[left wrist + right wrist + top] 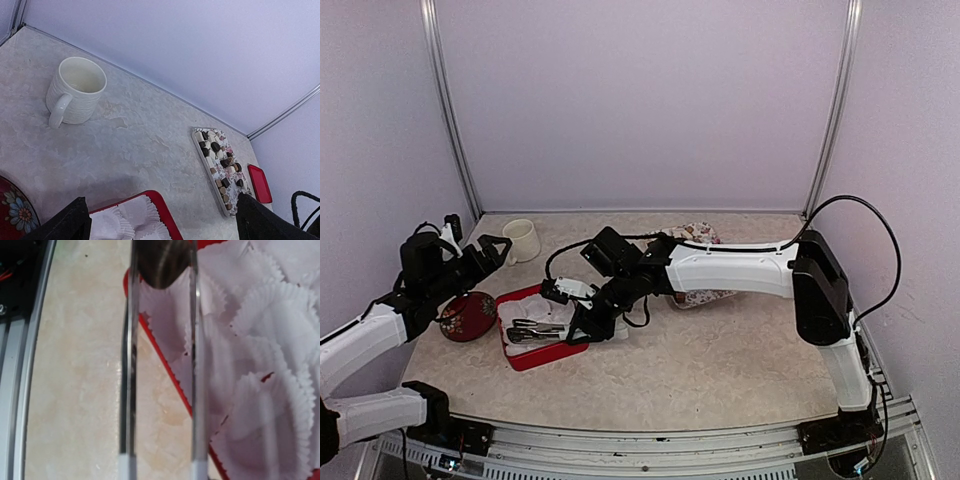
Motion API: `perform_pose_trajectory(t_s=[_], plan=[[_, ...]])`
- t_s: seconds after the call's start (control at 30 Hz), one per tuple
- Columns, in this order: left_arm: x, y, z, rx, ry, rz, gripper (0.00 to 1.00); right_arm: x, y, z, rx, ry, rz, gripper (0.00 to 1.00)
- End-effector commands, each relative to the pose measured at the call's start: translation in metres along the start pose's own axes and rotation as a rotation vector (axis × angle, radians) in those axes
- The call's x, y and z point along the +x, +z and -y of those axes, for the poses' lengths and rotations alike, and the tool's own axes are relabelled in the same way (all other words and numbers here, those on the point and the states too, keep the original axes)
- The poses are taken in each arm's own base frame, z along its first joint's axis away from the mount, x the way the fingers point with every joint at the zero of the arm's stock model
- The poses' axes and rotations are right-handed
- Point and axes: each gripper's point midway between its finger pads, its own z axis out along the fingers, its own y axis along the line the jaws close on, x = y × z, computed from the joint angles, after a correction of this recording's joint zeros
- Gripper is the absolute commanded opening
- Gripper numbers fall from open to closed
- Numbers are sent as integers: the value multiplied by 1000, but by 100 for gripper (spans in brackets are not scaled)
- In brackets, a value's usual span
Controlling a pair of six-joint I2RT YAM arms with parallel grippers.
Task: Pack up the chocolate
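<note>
The chocolate [220, 162], small dark, tan and cream pieces, lies on a floral tray [207, 175] at the back right. In the top view my right arm covers most of that tray [698, 233]. My right gripper [588, 322] is shut on metal tongs [535, 330], [196, 390] that reach over the white paper cups [265, 340] in the red tray [535, 358]. The tongs' tips look dark and shiny; I cannot tell whether a piece is between them. My left gripper [490, 250] hangs open and empty above the red tray's far corner [162, 210], its fingers [70, 225] far apart.
A cream mug [75, 90], [522, 240] stands at the back left. A dark red oval dish [468, 316] with flowers sits left of the red tray. A small red flat piece [260, 182] lies beyond the floral tray. Walls close in the back and both sides.
</note>
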Motion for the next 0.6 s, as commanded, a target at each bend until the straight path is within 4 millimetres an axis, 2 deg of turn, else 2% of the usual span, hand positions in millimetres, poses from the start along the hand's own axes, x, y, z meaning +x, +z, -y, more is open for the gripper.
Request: perform_pose_trajectory(t_s=[0.0, 0.33, 0.57], plan=[[0, -3, -1, 8, 8, 3, 99, -16, 3, -10, -44, -16, 46, 24], [-1, -4, -1, 11, 8, 2, 99, -16, 9, -11, -66, -7, 52, 28], [-2, -5, -2, 9, 8, 4, 99, -15, 11, -9, -59, -8, 49, 35]])
